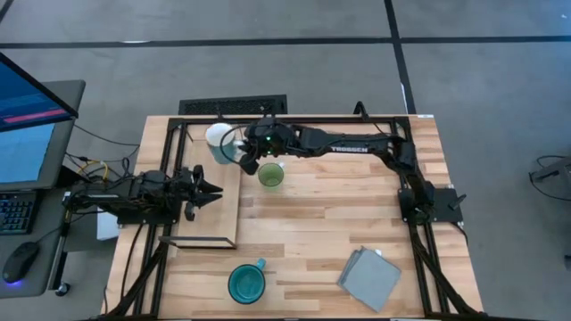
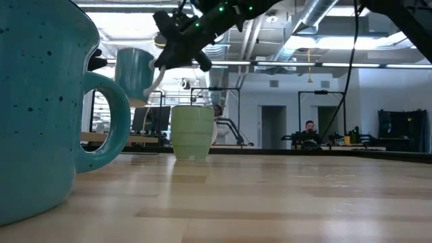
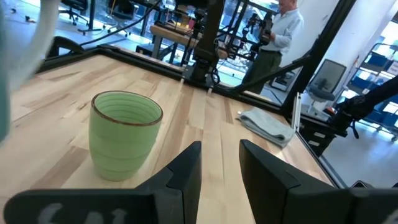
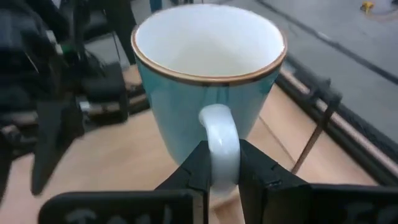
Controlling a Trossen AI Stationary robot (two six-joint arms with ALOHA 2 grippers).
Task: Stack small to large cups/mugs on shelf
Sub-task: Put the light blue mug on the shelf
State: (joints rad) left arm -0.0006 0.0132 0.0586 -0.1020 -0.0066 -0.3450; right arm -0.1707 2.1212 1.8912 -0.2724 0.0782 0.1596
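Observation:
The white-lined mug with a pale blue outside [image 1: 217,141] [image 2: 133,71] [image 4: 205,56] is in my right gripper [image 1: 243,160] [image 4: 222,158], above the far end of the light-wood shelf [image 1: 219,218]. The small light-green cup [image 1: 271,175] [image 2: 192,131] [image 3: 124,134] stands upright on its base on the tabletop, just right of the shelf. The teal-blue mug [image 1: 246,284] [image 2: 34,108] stands near the table's near edge. My left gripper [image 1: 212,190] [image 3: 219,158] is open over the shelf's middle, pointing right toward the green cup. My right gripper pinches the mug's white handle [image 4: 219,124] between its two fingers, which lie across the loop and come roughly level from the table's right. In the low view the mug hangs lifted clear of the table, tilted a little, mouth upward.
A grey folded cloth [image 1: 369,278] [image 3: 267,124] lies at the table's near right. A black metal frame [image 1: 294,118] edges the table. A monitor and keyboard [image 1: 18,209] sit left of the table. A person [image 3: 277,37] stands in the room beyond.

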